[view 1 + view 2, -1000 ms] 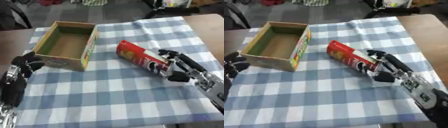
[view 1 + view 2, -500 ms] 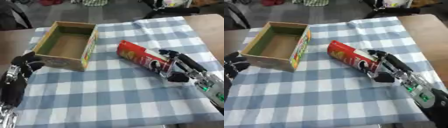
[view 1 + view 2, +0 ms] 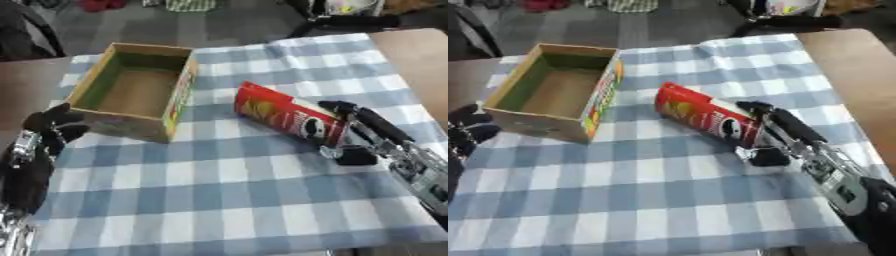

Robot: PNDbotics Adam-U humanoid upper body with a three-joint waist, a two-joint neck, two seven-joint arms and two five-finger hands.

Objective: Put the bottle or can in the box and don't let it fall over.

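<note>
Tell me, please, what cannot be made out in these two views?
- Red can: its near end, hidden by the right hand, both views.
- Left hand: cut off by the left edge, right eye view.
- Box: near wall's inner face, hidden by its own rim.

Brown table [image 3: 846, 65], blue-white checked cloth [image 3: 227, 200]; grey floor [image 3: 219, 25] beyond.
</note>
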